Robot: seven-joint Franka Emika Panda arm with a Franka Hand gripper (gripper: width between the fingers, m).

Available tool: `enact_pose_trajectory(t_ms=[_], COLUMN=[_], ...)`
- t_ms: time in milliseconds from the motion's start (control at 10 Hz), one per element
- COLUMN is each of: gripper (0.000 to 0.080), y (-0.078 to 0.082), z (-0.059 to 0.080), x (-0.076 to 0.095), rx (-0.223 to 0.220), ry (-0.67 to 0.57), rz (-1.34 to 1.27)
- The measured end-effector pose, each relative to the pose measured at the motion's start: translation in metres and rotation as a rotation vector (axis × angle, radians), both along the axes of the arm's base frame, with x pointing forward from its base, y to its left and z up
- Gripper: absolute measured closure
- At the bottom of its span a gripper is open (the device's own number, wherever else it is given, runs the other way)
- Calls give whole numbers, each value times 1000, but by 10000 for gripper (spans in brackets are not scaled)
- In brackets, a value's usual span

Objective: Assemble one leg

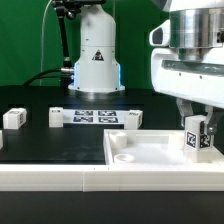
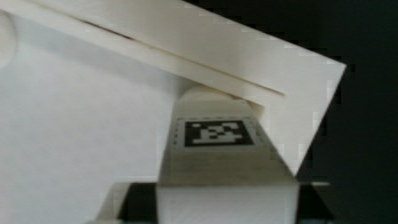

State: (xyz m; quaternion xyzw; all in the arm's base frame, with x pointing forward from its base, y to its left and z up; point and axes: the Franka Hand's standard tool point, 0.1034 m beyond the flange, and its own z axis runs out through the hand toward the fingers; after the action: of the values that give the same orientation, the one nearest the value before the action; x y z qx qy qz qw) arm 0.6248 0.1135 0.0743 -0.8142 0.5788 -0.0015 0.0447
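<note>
My gripper [image 1: 198, 128] is shut on the leg [image 1: 197, 138], a small white post with a black-and-white tag, at the exterior view's right. It holds the leg upright over the right end of the large flat white panel [image 1: 150, 150]; I cannot tell whether the leg touches the panel. In the wrist view the leg [image 2: 217, 150] runs from between my dark fingertips [image 2: 139, 203] out toward the panel's corner [image 2: 107, 120], its tag facing the camera. A round socket [image 1: 124, 157] shows on the panel's left part.
The marker board [image 1: 95, 117] with several tags lies at the back centre, in front of the robot base [image 1: 95, 60]. Another small white tagged post [image 1: 13, 118] stands at the exterior view's left. A white rail [image 1: 60, 177] runs along the front edge.
</note>
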Motion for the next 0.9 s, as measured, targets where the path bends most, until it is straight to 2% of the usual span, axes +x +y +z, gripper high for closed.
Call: enact_pose_trajectory(t_ms=[200, 400, 600, 700, 900], gripper=[507, 506, 195, 164, 152], y=[1, 0, 0, -2, 0], z=[0, 0, 0, -2, -2], x=[0, -1, -1, -2, -2], rx=[8, 5, 1, -9, -24], ry=[8, 5, 0, -3, -19], rz=[-86, -23, 41, 221, 462])
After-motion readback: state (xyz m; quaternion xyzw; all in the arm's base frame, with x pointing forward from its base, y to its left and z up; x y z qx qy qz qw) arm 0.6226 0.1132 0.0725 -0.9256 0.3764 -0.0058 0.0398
